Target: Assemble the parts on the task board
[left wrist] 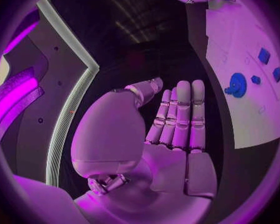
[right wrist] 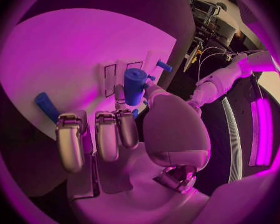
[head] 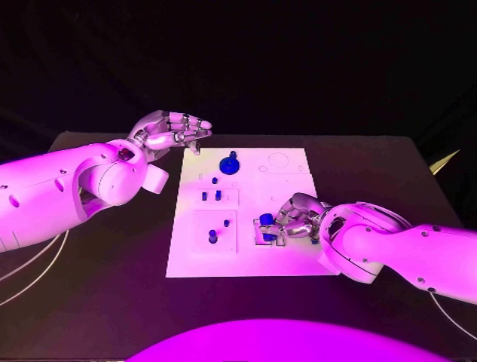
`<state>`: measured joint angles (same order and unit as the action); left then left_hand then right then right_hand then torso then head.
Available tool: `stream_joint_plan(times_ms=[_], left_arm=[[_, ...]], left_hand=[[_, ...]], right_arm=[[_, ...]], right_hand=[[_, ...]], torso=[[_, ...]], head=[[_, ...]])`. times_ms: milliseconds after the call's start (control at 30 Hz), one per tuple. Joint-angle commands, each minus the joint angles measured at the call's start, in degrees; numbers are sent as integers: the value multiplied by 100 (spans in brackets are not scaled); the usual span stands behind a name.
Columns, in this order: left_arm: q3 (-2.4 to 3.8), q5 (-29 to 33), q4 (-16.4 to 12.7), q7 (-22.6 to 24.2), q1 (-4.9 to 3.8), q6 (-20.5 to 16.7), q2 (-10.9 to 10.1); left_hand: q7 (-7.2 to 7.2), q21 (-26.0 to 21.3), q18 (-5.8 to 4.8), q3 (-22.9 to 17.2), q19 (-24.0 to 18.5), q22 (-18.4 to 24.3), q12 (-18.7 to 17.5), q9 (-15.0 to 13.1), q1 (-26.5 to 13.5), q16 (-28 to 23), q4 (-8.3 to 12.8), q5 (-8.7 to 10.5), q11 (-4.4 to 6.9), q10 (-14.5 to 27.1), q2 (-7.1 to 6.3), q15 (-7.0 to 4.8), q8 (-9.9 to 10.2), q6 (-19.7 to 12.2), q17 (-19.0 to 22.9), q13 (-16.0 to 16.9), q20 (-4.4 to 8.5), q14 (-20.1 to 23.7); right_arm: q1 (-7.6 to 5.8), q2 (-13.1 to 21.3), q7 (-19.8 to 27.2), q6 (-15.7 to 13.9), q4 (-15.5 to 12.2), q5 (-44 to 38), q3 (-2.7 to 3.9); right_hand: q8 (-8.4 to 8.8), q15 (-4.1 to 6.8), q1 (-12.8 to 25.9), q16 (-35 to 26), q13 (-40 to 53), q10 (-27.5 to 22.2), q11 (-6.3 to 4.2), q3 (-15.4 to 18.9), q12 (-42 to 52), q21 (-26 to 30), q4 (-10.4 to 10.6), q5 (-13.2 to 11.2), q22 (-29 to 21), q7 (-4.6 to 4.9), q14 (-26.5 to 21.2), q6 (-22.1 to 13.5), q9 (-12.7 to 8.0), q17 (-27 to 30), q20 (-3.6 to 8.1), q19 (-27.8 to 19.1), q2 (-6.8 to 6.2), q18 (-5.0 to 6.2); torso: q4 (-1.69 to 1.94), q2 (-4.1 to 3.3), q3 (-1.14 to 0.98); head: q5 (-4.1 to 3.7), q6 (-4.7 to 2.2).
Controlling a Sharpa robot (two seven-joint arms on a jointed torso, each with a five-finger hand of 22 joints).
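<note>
Worktop (head: 108, 302): black, matte, flat, set against a dark backdrop. At its centre lies the task board (head: 292, 260), a white rectangular plate with shallow recessed panels and small sockets.

Blue parts on the board: a round disc-shaped part (head: 230, 164) near the far edge, two small pegs (head: 211, 196) in a mid-board panel, and another small peg (head: 213, 237) in the near-left panel.

Right hand (head: 290, 219): rests over the near-right area of the board; its fingers (right wrist: 107, 134) and thumb are clamped on a smooth blue cylinder (right wrist: 134, 86), held upright.

Left hand (head: 173, 132): raised beside the board's far-left corner, fingers (left wrist: 180, 117) straight, side by side, holding nothing.
</note>
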<state>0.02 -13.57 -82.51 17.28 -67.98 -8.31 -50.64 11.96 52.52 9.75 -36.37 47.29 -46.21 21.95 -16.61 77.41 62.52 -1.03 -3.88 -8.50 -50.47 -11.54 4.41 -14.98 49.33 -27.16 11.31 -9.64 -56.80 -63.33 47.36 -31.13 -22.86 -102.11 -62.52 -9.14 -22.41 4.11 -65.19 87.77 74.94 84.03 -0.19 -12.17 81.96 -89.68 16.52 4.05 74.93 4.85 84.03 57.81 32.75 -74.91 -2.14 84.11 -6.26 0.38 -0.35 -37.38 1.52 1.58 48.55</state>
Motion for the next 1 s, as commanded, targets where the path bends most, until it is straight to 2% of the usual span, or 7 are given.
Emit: stream_joint_plan(times_ms=[33, 567, 767, 867, 1000], left_arm=[[4, 41, -12, 45, -3, 85, 2], [4, 41, -6, 37, -3, 79, 1], [4, 41, -6, 34, -3, 74, 1], [4, 41, -7, 34, -3, 71, -1], [4, 41, -9, 35, -3, 75, -4]], left_hand=[[0, -17, 80, 3, 17, 10, 23, 8, -73, 33, -28, -15, -17, 39, 1, 5, -21, -49, 3, -5, -42, 46], [-1, -24, 80, 1, 20, 15, 27, 8, -69, 34, -30, -17, -17, 44, 6, 4, -23, -50, 4, -5, -42, 49], [-1, -24, 80, 1, 20, 15, 27, 8, -69, 34, -30, -17, -17, 44, 6, 4, -23, -50, 4, -5, -42, 49], [-1, -24, 80, 1, 20, 15, 27, 8, -69, 34, -30, -17, -17, 44, 6, 4, -23, -50, 4, -5, -42, 49], [-1, -35, 81, -1, 24, 23, 32, 8, -66, 36, -32, -18, -17, 52, 8, 5, -28, -53, 4, -6, -43, 53]], right_arm=[[23, 8, 5, 123, -39, -107, -11], [28, -1, 12, 111, -60, -144, -11], [28, -21, -7, 77, -14, -200, -11], [27, -29, -22, 84, 14, -226, -10], [26, -32, -41, 55, 45, -247, -10]], right_hand=[[-14, 29, 16, 18, 904, 218, -58, -1, 2, -32, -20, 7, 1507, -138, 488, 148, 8, -921, 39, 589, 12, -38], [-21, 35, 30, 16, 908, 220, -62, -5, 3, -32, -13, 31, 1507, -140, 487, 150, 20, -918, 44, 589, 8, -38], [-41, 41, 296, 12, 913, 219, -66, 79, -11, -32, 15, 36, 1507, -145, 484, 141, 71, -908, 53, 589, -18, -38], [-56, 43, 517, 13, 916, 215, -67, 289, -26, -32, 11, 21, 1507, -147, 485, 119, 118, -913, 57, 589, -114, -38], [-15, 28, 568, -2, 854, 162, -46, 489, -134, -32, 7, 24, 1507, -119, 476, 17, 131, -877, 50, 589, -210, -38]], torso=[[2, -3, -5], [0, 0, 3], [3, 1, 4], [2, 1, 5], [2, 1, 5]], head=[[11, 4], [17, 12], [9, -3], [10, -2], [12, 2]])
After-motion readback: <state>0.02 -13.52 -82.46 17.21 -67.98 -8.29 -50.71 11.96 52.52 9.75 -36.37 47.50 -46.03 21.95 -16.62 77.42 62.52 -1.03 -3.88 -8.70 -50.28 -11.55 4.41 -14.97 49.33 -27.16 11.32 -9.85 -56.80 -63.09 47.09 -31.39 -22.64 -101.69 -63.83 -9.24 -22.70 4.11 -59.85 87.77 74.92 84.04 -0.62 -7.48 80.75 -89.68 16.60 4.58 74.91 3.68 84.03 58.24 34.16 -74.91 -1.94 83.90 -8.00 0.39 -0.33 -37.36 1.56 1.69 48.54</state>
